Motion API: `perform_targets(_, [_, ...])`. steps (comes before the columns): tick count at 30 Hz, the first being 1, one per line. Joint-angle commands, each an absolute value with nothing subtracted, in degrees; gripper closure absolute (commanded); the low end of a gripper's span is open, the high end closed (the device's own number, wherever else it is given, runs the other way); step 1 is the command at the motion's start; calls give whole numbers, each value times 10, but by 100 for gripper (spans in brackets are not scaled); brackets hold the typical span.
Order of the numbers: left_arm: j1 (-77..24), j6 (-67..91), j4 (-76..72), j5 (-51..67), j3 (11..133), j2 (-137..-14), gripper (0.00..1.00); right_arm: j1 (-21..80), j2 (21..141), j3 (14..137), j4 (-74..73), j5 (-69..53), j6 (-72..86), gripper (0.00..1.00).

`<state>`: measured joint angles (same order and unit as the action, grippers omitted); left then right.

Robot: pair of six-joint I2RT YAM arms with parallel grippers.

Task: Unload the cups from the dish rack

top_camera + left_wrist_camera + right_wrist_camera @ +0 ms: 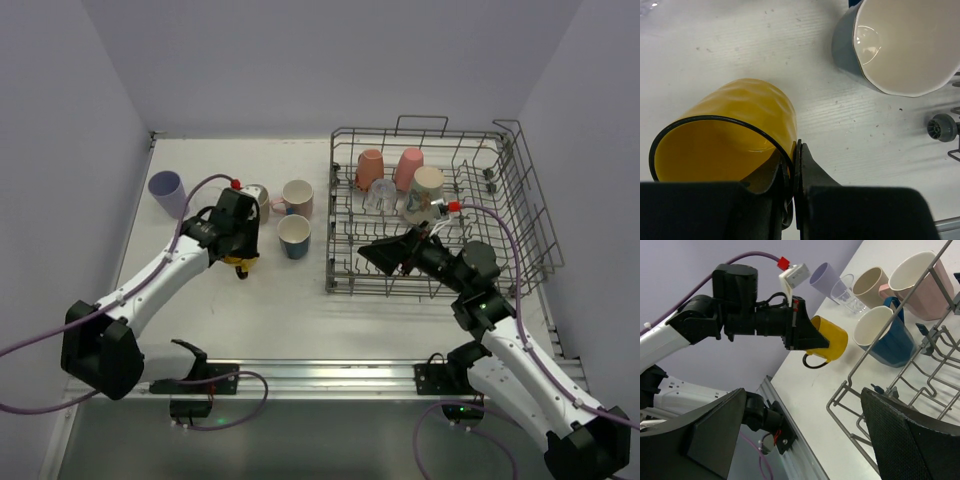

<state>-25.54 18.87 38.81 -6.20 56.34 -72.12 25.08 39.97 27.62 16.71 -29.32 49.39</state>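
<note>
Left tool [791, 159]: pinched together on the lip of the yellow dimpled mug with a black rim line [735, 135], one finger inside the mouth and the other against the outer wall.
Look of the yellow mug: glossy, with a faintly dimpled wall and a thin black line round the lip. Black loop handle hanging underneath in the right wrist view. Steeply tilted, with the mouth toward the left wrist camera.
Place of the yellow mug: over the white bench [300, 310], left of the rack, near the dark blue mug with a cream inside [294, 237]. Cannot tell whether touching the bench.
Right tool [384, 256]: fingers spread wide apart and gripping nothing, over the near left corner of the large grey wire dish rack [360, 286].
Out on the bench: lavender cup [166, 190] at the far left. Beyond the blue mug, a clear glass tumbler [846, 289], a beige cup [871, 285] and a pink mug with a pale inside [298, 197]. Blue, beige and pink mouths up.
In the rack: salmon cup [369, 168], pink cup [407, 166], cream cup [427, 188] and a clear glass [380, 196], bunched among the tines in the far left part.
</note>
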Motion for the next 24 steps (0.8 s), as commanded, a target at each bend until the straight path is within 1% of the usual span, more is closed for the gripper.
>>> perform_targets(1, [-242, 156, 331, -16, 590, -754, 100, 250, 386, 283, 147, -276, 462, 1])
perform_targets(5, [-236, 146, 329, -8, 616, -814, 100, 251, 368, 277, 127, -263, 450, 1])
perform_targets(9, [-233, 144, 322, -3, 617, -839, 100, 250, 362, 282, 99, -243, 428, 1])
perform_targets(14, [-233, 146, 310, -15, 606, -858, 100, 250, 369, 322, 8, -192, 385, 1])
perform_targets(15, [-233, 148, 308, -18, 606, -859, 95, 251, 373, 330, 2, -177, 371, 1])
perform_targets(17, [-233, 149, 302, -26, 604, -858, 89, 250, 376, 348, -41, -151, 359, 1])
perform_targets(18, [-233, 150, 299, -29, 602, -857, 83, 251, 375, 352, -49, -129, 351, 1])
perform_targets(21, [-233, 150, 290, -33, 599, -856, 75, 250, 377, 373, -76, -86, 331, 1])
perform_targets(24, [-233, 145, 289, -27, 599, -857, 69, 251, 394, 397, -100, -48, 309, 1])
